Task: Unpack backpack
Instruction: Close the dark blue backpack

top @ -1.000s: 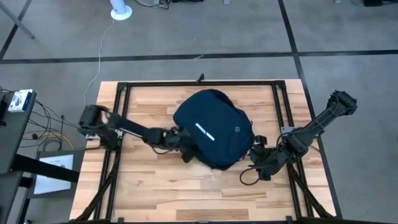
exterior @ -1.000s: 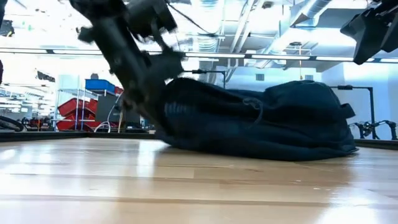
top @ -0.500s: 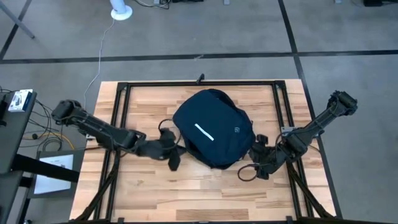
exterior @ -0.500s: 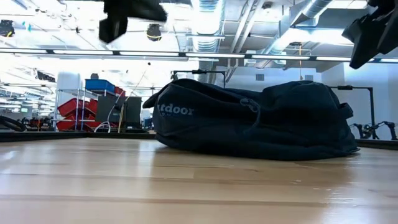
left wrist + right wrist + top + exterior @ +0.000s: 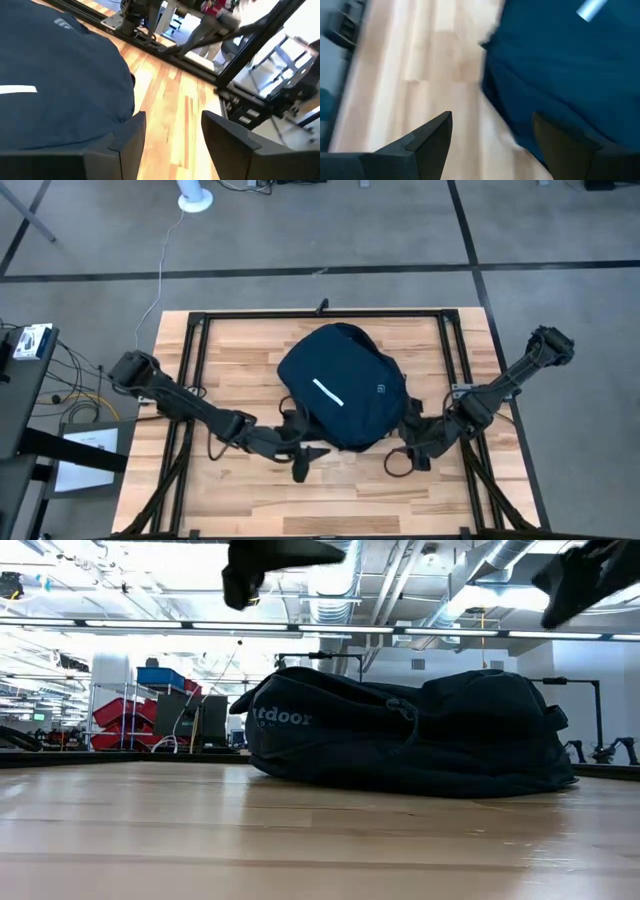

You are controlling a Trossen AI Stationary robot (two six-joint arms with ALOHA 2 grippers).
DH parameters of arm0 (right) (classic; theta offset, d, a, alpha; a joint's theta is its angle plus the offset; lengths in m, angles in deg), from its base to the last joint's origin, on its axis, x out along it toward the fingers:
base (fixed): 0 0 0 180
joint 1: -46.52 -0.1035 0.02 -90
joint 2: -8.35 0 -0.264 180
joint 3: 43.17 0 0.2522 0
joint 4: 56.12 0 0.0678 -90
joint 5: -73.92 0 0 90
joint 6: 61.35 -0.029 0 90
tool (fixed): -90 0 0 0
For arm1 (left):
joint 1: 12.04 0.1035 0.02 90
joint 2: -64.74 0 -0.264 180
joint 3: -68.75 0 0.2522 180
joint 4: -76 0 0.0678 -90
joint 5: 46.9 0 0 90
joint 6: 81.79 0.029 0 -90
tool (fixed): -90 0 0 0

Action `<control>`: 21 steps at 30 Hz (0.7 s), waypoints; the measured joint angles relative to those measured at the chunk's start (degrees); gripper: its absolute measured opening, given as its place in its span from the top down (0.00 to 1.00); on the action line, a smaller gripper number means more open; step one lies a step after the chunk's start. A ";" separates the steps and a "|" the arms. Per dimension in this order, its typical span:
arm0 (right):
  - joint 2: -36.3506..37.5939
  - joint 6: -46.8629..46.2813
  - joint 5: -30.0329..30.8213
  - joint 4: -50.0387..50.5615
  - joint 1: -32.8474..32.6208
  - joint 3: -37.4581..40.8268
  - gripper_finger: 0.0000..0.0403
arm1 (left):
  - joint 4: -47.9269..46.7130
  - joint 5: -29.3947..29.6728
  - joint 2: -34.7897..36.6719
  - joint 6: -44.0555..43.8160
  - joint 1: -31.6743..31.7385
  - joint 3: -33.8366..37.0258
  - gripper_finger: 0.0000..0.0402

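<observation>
Backpack (image 5: 342,385) lay closed at centre of table (image 5: 230,350). Left gripper (image 5: 303,458) hovered off its near edge, fingers partly open, holding nothing. Right gripper (image 5: 413,440) sat beside its right edge, likewise parted and empty. Probable fault: pinching loose fabric instead of zipper pull, dragging whole bag.

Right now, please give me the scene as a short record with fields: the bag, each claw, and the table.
backpack: dark navy backpack lying flat near the table's middle, white stripe facing up, appears closed
left claw: left claw open, empty, raised above the table beside the backpack's near edge, not touching it
right claw: right claw open, empty, close to the backpack's right side
table: wooden table with a black frame
unpacked items: none visible
</observation>
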 joint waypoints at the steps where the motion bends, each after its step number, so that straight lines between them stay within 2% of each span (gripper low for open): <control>1: -0.01 -0.14 -0.01 -1.01 -0.78 0.00 0.34 | 0.03 0.00 -0.78 0.26 0.00 -0.27 0.55; 9: -1.02 -3.16 0.17 -3.69 -6.11 0.00 0.34 | -0.08 -0.02 -2.44 1.22 0.22 -0.71 0.55; 14: -7.12 -4.32 0.88 -3.61 -9.00 -0.21 0.34 | -1.97 -0.10 -2.40 2.83 0.25 -0.73 0.55; 17: -12.81 -1.88 8.22 -4.08 -9.35 -2.42 0.34 | -7.57 -1.23 -2.40 2.93 0.70 -0.73 0.55; 21: -21.14 8.57 22.05 -6.76 -8.93 -6.41 0.34 | -11.93 -3.12 -2.40 2.30 1.88 -0.73 0.55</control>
